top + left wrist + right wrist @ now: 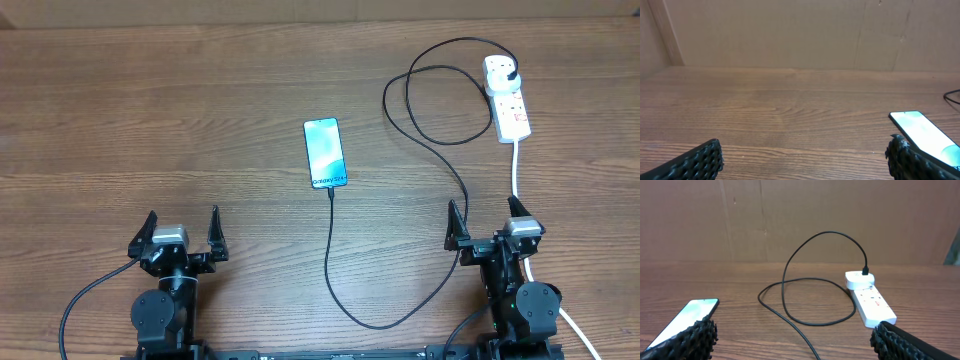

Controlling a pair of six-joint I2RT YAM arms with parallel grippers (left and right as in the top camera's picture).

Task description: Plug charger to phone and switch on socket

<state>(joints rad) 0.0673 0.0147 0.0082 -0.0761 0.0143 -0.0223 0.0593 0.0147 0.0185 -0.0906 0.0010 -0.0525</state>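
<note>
Two grippers spread wide and empty, with all three task things lying ahead of their jaws.

We see the phone flat on the table, screen lit cyan, ahead of the left gripper and off to its right, and ahead of the right gripper and off to its left. The charger meets the phone's near edge and runs back level with the jaws. It then curves up close past the right gripper's left finger and loops ahead of it. Its white plug sits in the far end of the socket. The socket lies well ahead of the right jaws, slightly to their right, and its white lead trails back to that gripper's right finger. We cannot tell how the red switches are set.
</note>
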